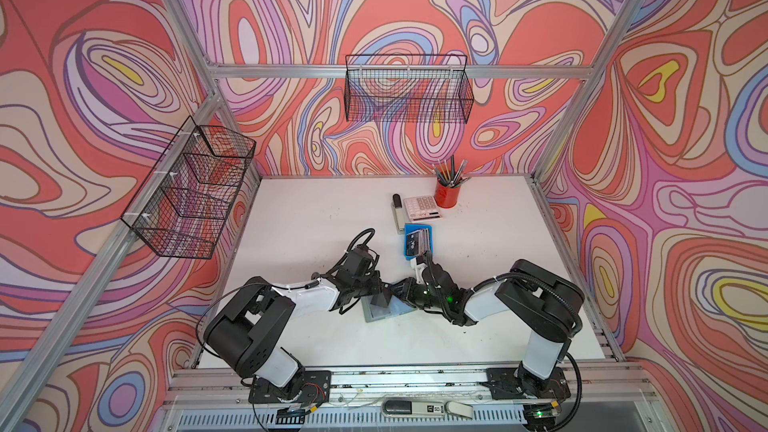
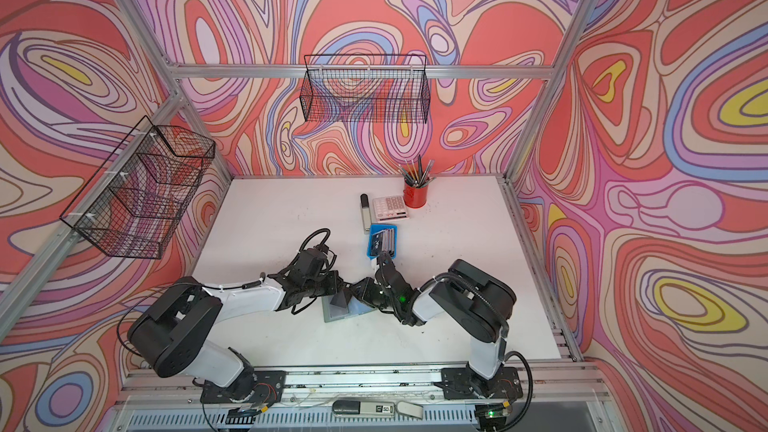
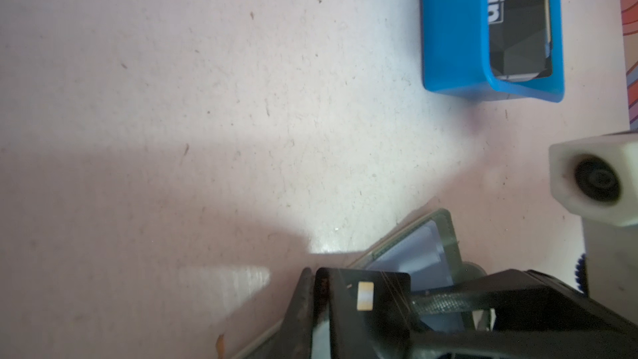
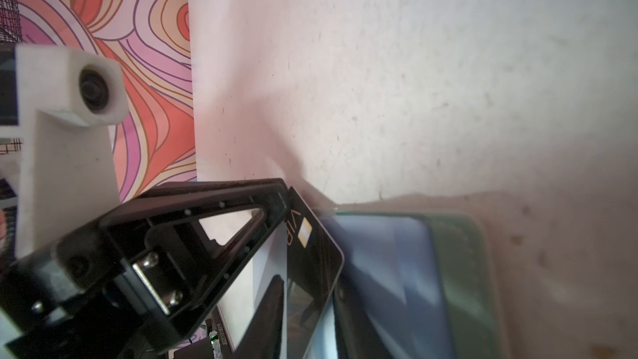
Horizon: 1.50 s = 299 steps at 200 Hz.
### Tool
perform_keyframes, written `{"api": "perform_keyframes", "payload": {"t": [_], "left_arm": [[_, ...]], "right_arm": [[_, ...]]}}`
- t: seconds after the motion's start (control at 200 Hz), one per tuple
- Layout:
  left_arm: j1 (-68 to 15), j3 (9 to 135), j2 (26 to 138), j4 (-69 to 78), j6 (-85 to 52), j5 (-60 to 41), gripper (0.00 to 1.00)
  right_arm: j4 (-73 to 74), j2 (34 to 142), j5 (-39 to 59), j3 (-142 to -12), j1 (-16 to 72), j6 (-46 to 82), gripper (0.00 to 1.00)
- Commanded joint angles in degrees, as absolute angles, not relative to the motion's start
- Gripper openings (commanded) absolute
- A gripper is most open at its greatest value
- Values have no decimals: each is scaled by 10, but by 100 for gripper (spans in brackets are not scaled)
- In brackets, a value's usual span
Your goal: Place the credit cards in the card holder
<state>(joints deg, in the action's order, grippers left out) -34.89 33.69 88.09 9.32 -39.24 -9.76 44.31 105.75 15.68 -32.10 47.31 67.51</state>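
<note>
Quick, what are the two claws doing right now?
Left gripper: against the dark card, grip cannot be told.
Right gripper: at the same card over the card holder, grip cannot be told.

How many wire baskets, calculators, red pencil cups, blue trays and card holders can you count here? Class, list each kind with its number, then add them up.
Wire baskets: 2
Calculators: 1
Red pencil cups: 1
Blue trays: 1
Card holders: 1
Total: 6
</note>
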Motion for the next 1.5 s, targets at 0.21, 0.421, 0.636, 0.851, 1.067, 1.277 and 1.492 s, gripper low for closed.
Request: {"api": "perform_keyframes", "payload": {"t": [0.21, 0.421, 0.636, 0.851, 1.067, 1.277, 1.492], "left_arm": [[-352, 318, 870, 104, -396, -108, 12], [-352, 315, 842, 92, -394, -99, 15], [-352, 312, 747, 14, -397, -56, 39], [-352, 247, 615, -71, -442, -27, 45], [-352, 177, 562, -65, -478, -65, 45], [-355, 144, 576, 7, -486, -116, 41], [-364, 145, 639, 84, -486, -138, 35]], "right_arm": [[462, 1072, 160, -314, 472, 701, 4], [474, 1072, 158, -314, 473, 707, 0], [398, 1041, 158, -328, 464, 663, 0], [330, 1031, 224, -341, 456, 587, 0], [303, 1033, 250, -341, 457, 553, 0], [295, 1032, 263, -342, 457, 540, 0], [279, 1045, 275, -358, 457, 524, 0]]}}
